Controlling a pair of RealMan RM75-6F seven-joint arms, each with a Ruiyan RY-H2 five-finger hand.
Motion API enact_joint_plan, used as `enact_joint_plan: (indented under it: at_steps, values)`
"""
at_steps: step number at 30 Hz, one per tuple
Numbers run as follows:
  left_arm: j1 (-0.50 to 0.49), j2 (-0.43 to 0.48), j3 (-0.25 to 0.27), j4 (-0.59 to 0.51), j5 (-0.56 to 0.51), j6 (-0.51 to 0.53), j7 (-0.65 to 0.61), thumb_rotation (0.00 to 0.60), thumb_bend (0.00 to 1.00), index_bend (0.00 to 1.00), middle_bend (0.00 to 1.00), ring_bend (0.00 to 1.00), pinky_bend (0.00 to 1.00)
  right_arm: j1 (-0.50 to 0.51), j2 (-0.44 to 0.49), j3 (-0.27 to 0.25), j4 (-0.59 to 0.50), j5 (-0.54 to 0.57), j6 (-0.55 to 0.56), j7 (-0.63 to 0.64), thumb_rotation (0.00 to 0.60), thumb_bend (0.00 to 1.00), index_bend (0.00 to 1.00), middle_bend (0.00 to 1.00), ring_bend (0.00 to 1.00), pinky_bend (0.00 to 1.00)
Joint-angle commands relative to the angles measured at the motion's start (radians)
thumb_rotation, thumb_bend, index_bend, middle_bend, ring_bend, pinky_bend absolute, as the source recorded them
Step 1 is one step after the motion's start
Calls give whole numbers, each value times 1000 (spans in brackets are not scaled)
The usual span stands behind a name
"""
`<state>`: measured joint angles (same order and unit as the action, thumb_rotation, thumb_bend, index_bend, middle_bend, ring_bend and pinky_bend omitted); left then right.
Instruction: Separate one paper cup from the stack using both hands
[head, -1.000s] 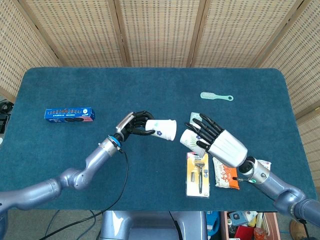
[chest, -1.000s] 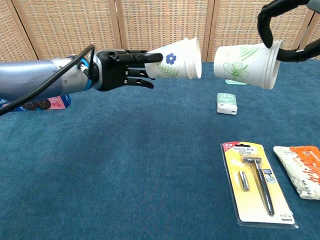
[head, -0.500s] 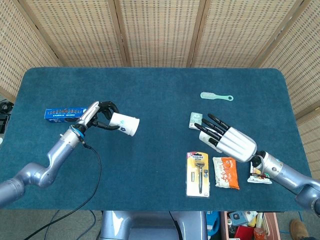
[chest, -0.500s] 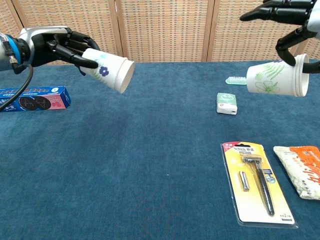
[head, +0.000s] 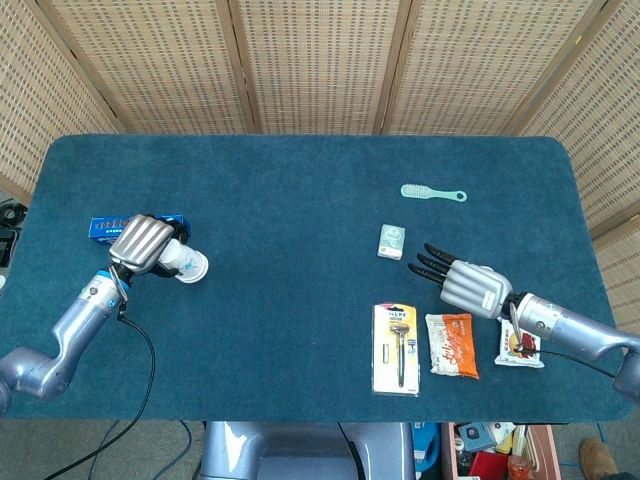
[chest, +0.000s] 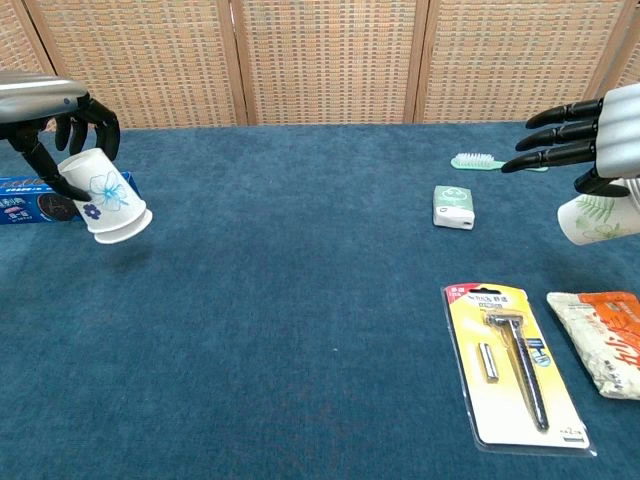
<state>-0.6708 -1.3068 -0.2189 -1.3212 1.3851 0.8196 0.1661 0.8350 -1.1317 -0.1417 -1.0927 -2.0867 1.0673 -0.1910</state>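
A white paper cup with a blue flower print (chest: 108, 200) (head: 187, 264) hangs mouth-down and tilted just above the cloth at the far left. My left hand (chest: 60, 120) (head: 145, 243) grips it from above. A second cup with a green leaf print (chest: 595, 218) sits at the right edge under my right hand (chest: 590, 140) (head: 465, 285). That hand holds it with its thumb below while the other fingers stretch out straight to the left. In the head view the right hand covers this cup. The two cups are far apart.
A blue box (head: 105, 227) lies just behind the left hand. Near the right hand are a razor pack (head: 397, 347), an orange snack packet (head: 452, 345), a small green-white box (head: 393, 240) and a green brush (head: 432, 192). The blue tablecloth (head: 300, 300) covers the middle.
The hands have drawn far apart and come down. The left one swung toward the blue box, turning its cup mouth-down. The right one moved right and lower with its cup.
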Motion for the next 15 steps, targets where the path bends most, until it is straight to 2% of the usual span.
enact_joint_plan:
  at_steps: [1, 4, 7, 8, 11, 12, 15]
  values:
    - [29, -19, 48, -33, -40, 67, 145, 600, 120, 496, 484, 494, 476, 20, -14, -9, -4, 1, -32, -11, 600, 581, 705, 52, 36, 109]
    - [34, -40, 62, -34, -68, 69, 181, 600, 119, 496, 465, 471, 476, 32, -27, -12, -8, 3, -57, -25, 600, 580, 705, 53, 36, 110]
    - [32, -49, 72, -42, -97, 61, 208, 600, 120, 458, 369, 380, 446, 36, -39, -13, -7, 8, -62, -37, 600, 555, 645, 55, 36, 109]
    - [31, -49, 75, -47, -106, 58, 218, 600, 120, 400, 302, 326, 415, 36, -43, -12, -3, 9, -61, -43, 600, 479, 572, 51, 35, 109]
    - [30, -41, 78, -87, -181, 38, 277, 600, 119, 120, 71, 140, 298, 37, -57, -8, 10, 16, -66, -72, 600, 118, 270, 26, 11, 101]
    - [28, -36, 78, -104, -206, 33, 293, 600, 119, 43, 20, 80, 259, 35, -61, -4, 10, 23, -66, -79, 600, 37, 172, 15, 3, 91]
    - [26, -27, 76, -134, -237, 33, 309, 600, 119, 0, 0, 5, 191, 28, -67, 10, 7, 40, -55, -98, 600, 0, 44, 1, 0, 73]
